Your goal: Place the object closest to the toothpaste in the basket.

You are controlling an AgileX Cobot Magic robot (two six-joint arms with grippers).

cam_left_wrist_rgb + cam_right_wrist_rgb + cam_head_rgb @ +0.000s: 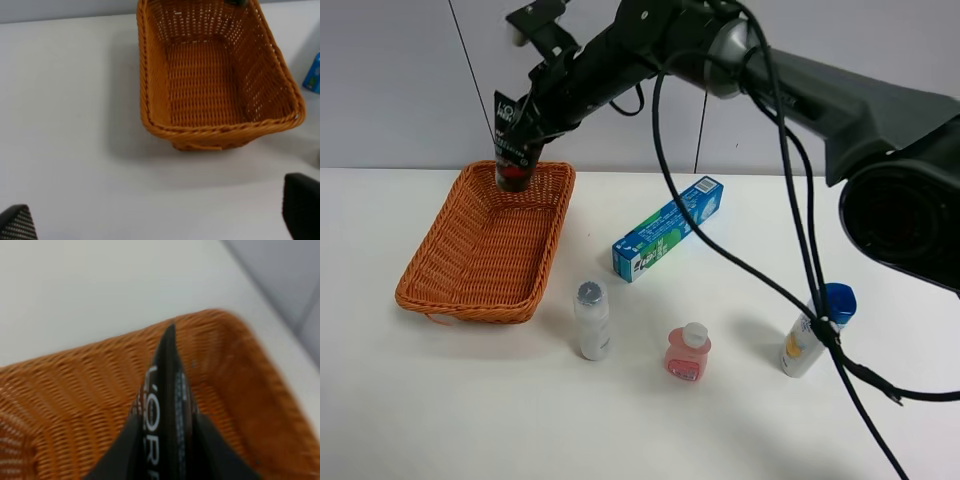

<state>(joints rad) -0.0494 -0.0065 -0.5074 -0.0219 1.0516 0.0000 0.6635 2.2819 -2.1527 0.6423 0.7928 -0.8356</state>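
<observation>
White table (440, 410); black tube (513, 158) clamped in right gripper (525, 128), basket (470, 310) rim just below; tube may be dropped outside.

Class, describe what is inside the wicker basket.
Only bare weave shows inside the basket. The right end effector holds a black tube over its far end; the floor beneath that is covered.
</observation>
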